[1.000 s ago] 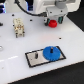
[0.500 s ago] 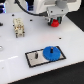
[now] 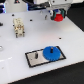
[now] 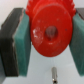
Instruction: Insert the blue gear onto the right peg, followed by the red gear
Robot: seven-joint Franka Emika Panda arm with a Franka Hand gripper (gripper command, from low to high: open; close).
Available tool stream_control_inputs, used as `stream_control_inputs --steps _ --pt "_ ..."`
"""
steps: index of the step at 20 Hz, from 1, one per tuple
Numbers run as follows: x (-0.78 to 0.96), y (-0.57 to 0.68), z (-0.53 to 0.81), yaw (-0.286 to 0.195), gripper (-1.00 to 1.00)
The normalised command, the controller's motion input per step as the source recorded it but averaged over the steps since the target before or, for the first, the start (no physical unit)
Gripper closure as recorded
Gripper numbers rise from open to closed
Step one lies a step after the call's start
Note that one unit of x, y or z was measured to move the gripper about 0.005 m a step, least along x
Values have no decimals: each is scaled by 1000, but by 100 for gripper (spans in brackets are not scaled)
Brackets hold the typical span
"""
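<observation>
The blue gear [image 3: 51,52] lies flat on the right side of the grey, black-edged plate [image 3: 36,60], over the right peg, whose top shows through it. The left peg [image 3: 36,54] stands bare. My gripper [image 3: 58,15] is high above the table at the back, towards the exterior view's right, well apart from the plate. It is shut on the red gear [image 3: 59,17]. In the wrist view the red gear [image 4: 50,32] sits clamped between the teal pads [image 4: 20,42], its hub hole facing the camera.
A small beige block-like object [image 3: 19,27] stands on the white table at the exterior view's left. A thin pin-like thing [image 4: 54,75] shows on the white surface in the wrist view. The table's front edge [image 3: 30,76] runs just before the plate.
</observation>
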Motion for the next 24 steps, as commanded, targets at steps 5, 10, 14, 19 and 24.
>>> stream_control_inputs --steps 5,10,14,19,24 --pt "647 -217 528 0 100" --pt "681 -210 516 0 100" --pt "723 -171 495 0 100" --pt "768 -191 431 0 100" --pt "794 -120 372 0 100"
